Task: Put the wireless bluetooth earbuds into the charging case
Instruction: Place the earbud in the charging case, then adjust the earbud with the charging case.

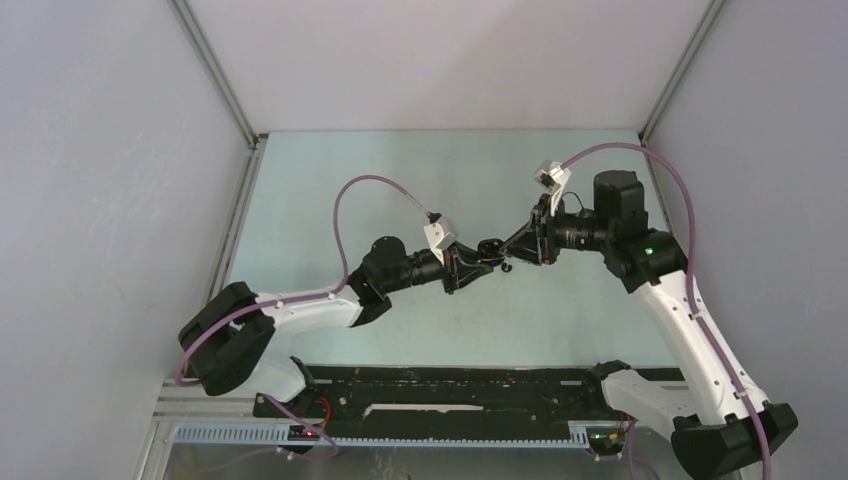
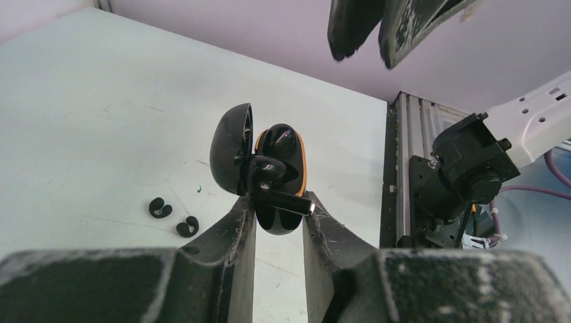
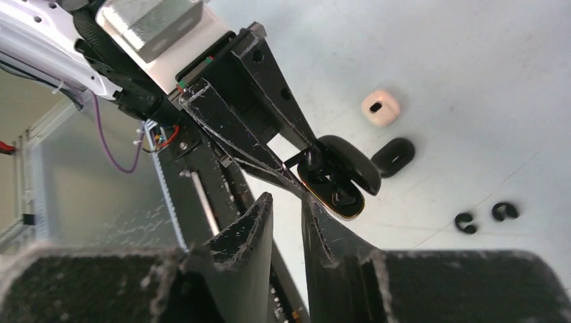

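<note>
A black, orange-lined pebble-shaped charging case (image 2: pixel 269 178), lid open, is clamped in the left tool (image 2: pixel 277 202), with black earbuds (image 2: pixel 279 139) lodged inside. Loose black earbuds (image 2: pixel 160 207) are seen on the pale table (image 2: pixel 81 121). The right tool (image 3: pixel 286 202) is held narrowly apart, empty. A bud that looks half-seated could be knocked out by a skewed push.

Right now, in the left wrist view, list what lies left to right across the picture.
small black C-shaped earbud → second black C-shaped earbud → open black charging case with orange rim → grey metal rail at the table edge → black arm joint
</note>
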Available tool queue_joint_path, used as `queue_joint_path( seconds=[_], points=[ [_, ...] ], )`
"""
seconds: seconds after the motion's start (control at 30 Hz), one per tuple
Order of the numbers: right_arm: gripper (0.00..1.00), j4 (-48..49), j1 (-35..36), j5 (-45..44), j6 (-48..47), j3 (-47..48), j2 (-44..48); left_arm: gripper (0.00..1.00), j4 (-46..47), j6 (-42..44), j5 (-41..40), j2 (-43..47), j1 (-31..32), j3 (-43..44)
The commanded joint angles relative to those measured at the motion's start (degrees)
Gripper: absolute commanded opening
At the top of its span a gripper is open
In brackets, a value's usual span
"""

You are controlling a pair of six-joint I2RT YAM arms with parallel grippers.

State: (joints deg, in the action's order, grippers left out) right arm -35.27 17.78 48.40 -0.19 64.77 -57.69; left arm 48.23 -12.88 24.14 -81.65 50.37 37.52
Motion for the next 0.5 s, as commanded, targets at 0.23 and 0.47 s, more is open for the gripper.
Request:
queue_joint_path(
  seconds=[0.23,0.47],
  points=[
    [0.31,-4.1,2.2,-3.5,7.8,1.8,-4.1,0.0,-5.5,6.5,-2.0,-1.2,2.2,5.9],
    [0.34,-5.0,3.4,-6.8,7.7,1.7,-5.4,0.0,-7.7,7.8,-2.2,-1.2,2.9,7.3]
  ],
)
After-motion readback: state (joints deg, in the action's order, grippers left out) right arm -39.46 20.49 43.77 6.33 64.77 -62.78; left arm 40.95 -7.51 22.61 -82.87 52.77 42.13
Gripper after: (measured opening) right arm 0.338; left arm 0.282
